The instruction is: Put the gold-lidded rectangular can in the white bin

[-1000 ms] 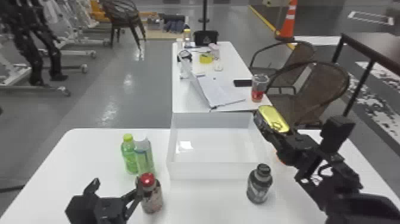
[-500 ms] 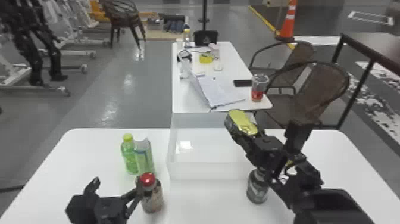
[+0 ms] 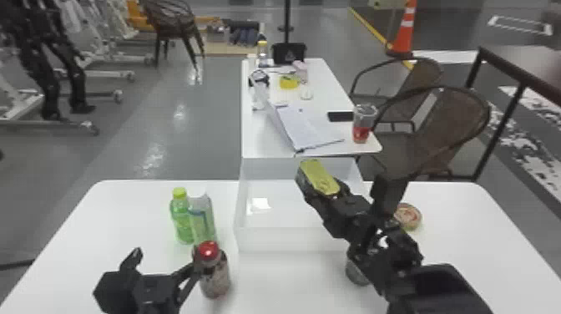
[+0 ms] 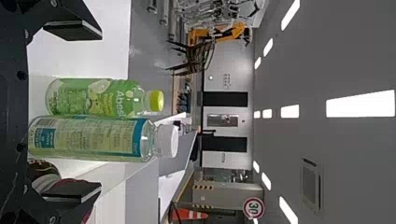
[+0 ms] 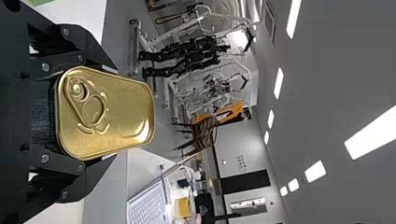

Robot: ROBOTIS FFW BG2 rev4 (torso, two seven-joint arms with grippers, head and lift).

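Observation:
In the head view my right gripper (image 3: 323, 190) is over the right part of the white bin (image 3: 284, 241), shut on the gold-lidded rectangular can (image 3: 319, 177). The can is above the bin floor, gold lid up. In the right wrist view the can (image 5: 112, 114) sits between both fingers of the gripper (image 5: 105, 114), its pull tab towards the palm. My left gripper (image 3: 165, 261) stands open at the table's front left, one finger beside the red-capped bottle. In the left wrist view, that gripper (image 4: 100, 109) has its fingers wide apart, with two bottles beyond them.
A green bottle (image 3: 182, 219) and a clear-capped bottle (image 3: 202, 221) stand left of the bin, the red-capped bottle (image 3: 215, 275) in front of them. A dark bottle (image 3: 357, 271) is partly behind the right arm. A round can (image 3: 408, 217) sits right of the bin.
My right gripper has moved left with the can, from the bin's right edge to over its inside. The right arm now covers much of the dark bottle. The left arm has kept still.

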